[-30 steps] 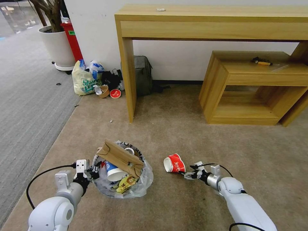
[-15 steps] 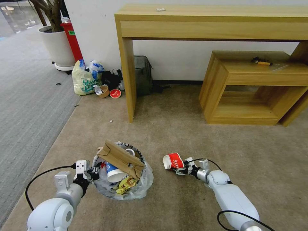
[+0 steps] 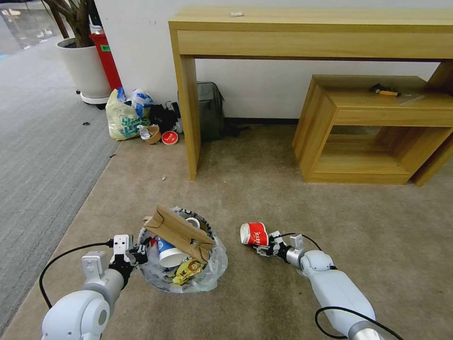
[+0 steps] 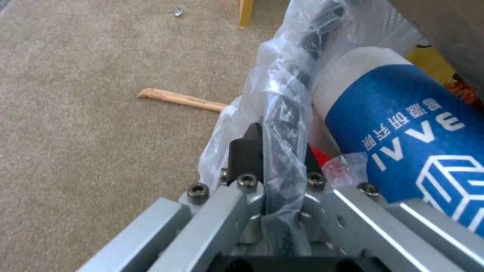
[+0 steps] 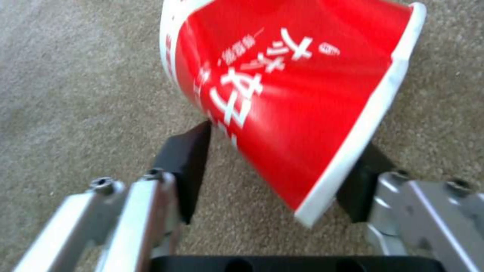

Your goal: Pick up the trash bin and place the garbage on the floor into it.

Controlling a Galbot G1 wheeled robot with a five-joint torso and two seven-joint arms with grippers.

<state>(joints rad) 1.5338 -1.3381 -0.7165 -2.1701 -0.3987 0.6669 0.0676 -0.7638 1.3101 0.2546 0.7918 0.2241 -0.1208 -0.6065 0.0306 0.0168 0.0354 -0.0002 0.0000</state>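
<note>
Wooden console table (image 3: 311, 28) and low shelf (image 3: 373, 127) against white wall (image 3: 141, 42).

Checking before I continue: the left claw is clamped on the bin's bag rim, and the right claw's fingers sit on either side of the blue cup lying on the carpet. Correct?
Not quite: the cup between the right claw's fingers is the red cup, as the right wrist view shows. The blue cup is already in the trash bin. The left claw is indeed clamped on the bag rim.

Both arms: glossy white rounded shells w/ silver metal wrist sections. Black cable loops off each arm. Left gripper (image 3: 138, 253) & right gripper (image 3: 262, 247): silver alu links, black hex screws, black fingertip pads (image 5: 184, 166), black base.
</note>
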